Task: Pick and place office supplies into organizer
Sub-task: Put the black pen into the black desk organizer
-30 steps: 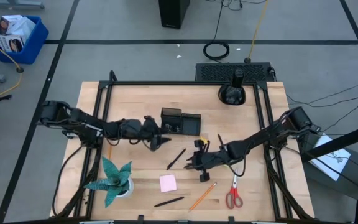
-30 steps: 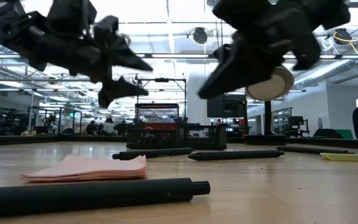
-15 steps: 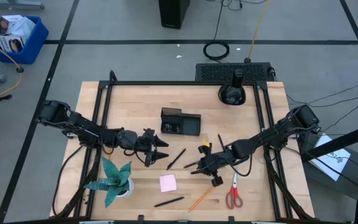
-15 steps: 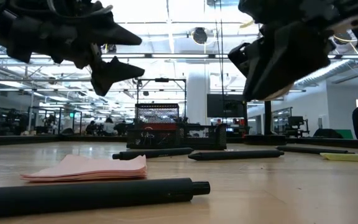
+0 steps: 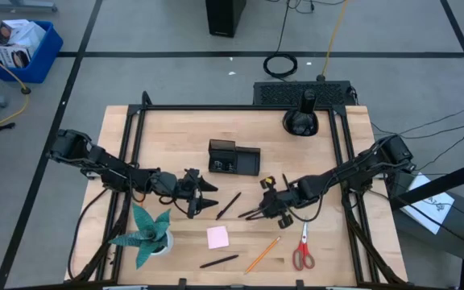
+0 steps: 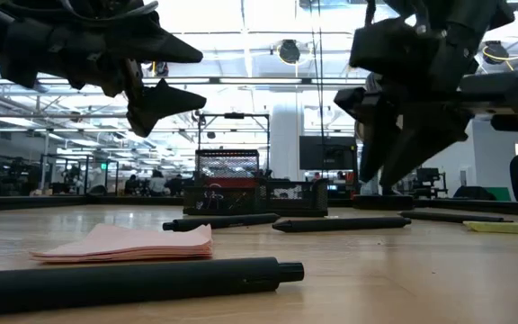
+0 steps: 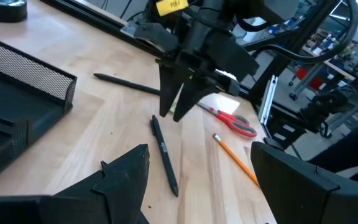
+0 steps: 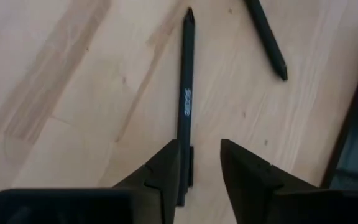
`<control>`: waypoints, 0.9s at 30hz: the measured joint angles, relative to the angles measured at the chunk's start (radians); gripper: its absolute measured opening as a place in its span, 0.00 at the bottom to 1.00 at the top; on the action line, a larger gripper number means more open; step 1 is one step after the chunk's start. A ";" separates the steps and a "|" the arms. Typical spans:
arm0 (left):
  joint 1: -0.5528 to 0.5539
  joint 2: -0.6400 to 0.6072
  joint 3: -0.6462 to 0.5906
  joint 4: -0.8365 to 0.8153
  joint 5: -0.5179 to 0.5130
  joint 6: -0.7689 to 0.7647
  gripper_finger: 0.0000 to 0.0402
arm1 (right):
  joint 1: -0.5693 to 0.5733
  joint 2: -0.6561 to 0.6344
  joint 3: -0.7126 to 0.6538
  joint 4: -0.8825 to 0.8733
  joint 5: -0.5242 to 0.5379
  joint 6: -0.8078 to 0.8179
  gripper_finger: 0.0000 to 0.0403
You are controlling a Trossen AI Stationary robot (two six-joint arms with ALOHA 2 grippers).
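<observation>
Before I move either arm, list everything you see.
organizer: one, black, table centre
pens: four, black, scattered mid-table and near edge
pencil: at least one, orange, near edge
scissors: one, red-handled, beside pencil
sticky-note pad: one, pink, near edge
plant: one, teal, left
domed object: one, black, far side
left gripper: open, hovering
right gripper: slightly open, over a pen

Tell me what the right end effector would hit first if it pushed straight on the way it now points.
Most likely the slim black pen lying on the wooden table: the right end effector points down at its near end, one finger beside it. How close it is cannot be judged.
</observation>
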 joint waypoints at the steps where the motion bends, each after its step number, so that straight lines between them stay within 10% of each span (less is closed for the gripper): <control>1: 0.000 0.000 0.000 -0.001 0.000 0.007 0.71 | -0.004 0.005 0.000 0.006 0.001 -0.008 0.30; 27: 0.035 0.000 0.000 0.021 -0.011 0.052 0.71 | -0.055 0.024 -0.188 0.234 -0.109 0.037 0.29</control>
